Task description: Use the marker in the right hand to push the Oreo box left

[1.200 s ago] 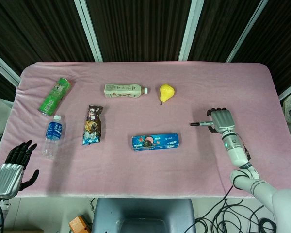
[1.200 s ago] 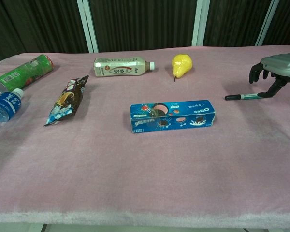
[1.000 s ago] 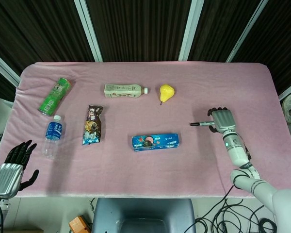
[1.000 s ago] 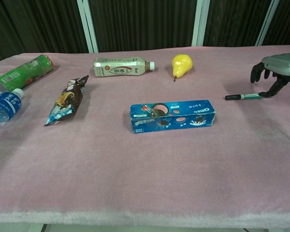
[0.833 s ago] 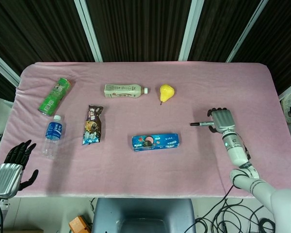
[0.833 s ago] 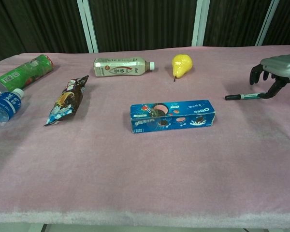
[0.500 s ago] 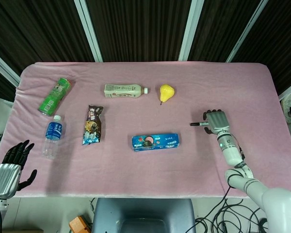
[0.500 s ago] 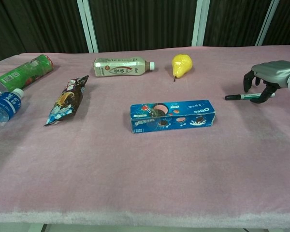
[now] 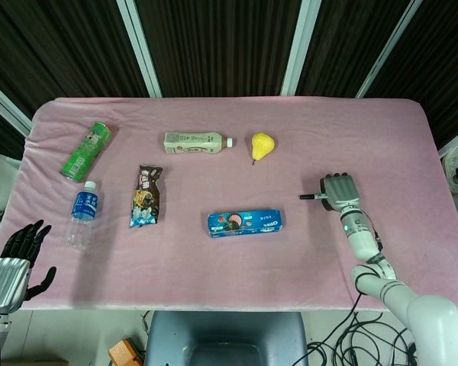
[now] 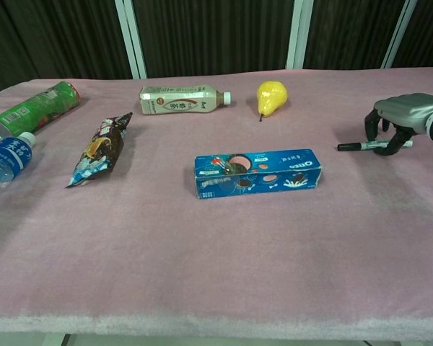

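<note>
The right hand [image 10: 394,124] sits palm-down low over the table with its fingers curled around the marker [image 10: 361,145], whose dark tip pokes out to the hand's left, which looks like the lie a leftward shove needs. The Oreo box [image 10: 257,173] lies flat and lengthwise well to that hand's left and a little nearer the robot, its short right end toward the tip, nothing touching it. The left hand [image 9: 15,259] hangs off the table's near-left corner, fingers apart and holding nothing.

Lab-like test setup: pink-covered table [image 9: 214,252], dark slatted wall panels [image 9: 214,38].
</note>
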You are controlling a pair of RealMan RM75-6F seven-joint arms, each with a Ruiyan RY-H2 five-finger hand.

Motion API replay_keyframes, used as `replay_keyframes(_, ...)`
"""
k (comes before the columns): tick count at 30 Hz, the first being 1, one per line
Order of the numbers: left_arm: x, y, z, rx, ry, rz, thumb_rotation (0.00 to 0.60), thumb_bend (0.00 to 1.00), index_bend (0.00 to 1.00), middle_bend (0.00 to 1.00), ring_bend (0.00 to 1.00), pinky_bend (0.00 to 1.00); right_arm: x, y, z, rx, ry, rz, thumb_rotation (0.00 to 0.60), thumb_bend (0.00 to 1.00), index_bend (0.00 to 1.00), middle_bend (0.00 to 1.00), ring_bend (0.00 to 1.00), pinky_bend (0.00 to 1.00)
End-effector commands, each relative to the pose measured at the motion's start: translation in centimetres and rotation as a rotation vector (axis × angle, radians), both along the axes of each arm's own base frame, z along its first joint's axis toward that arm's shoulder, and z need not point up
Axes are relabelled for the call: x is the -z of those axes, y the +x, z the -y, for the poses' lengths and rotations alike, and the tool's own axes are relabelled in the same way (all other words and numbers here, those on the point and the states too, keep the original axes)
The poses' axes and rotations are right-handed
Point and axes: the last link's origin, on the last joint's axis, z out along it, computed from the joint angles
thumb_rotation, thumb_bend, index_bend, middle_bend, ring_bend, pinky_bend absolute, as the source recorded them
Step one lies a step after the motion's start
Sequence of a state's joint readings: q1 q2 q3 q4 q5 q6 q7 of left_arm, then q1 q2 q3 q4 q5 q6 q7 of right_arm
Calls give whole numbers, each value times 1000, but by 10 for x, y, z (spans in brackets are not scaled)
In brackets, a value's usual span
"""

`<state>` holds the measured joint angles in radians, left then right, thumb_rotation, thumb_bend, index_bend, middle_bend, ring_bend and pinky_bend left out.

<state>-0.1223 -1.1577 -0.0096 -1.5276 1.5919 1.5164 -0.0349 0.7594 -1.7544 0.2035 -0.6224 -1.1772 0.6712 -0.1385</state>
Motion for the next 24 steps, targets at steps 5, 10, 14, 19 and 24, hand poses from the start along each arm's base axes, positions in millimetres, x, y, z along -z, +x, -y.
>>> replay_keyframes(5,-1,0,0,2,3,6,600,379,0,0,0,110,0,-1,-1,-6,-2,-10,600,465,676,516,406,442)
replay_keyframes(10,-1,0,1,4,1,7,600,378,0,0,0,110,-1,-2,-3,-12,-2,-26,600,467,703,535,426,446)
replay_keyframes(14,-1,0,1,5,2,8,600,379,0,0,0,110,-2,-2,-4,-25,-5,-39,600,475,756,577,486,461)
replay_keyframes(19,-1,0,1,7,0,9,600,378,0,0,0,110,-4,-3,-6,-36,-17,-65,600,495,855,657,562,491)
replay_keyframes(24,-1,0,1,9,0,10,600,378,0,0,0,110,-3,-5,-8,-43,-15,-92,600,512,900,693,588,498)
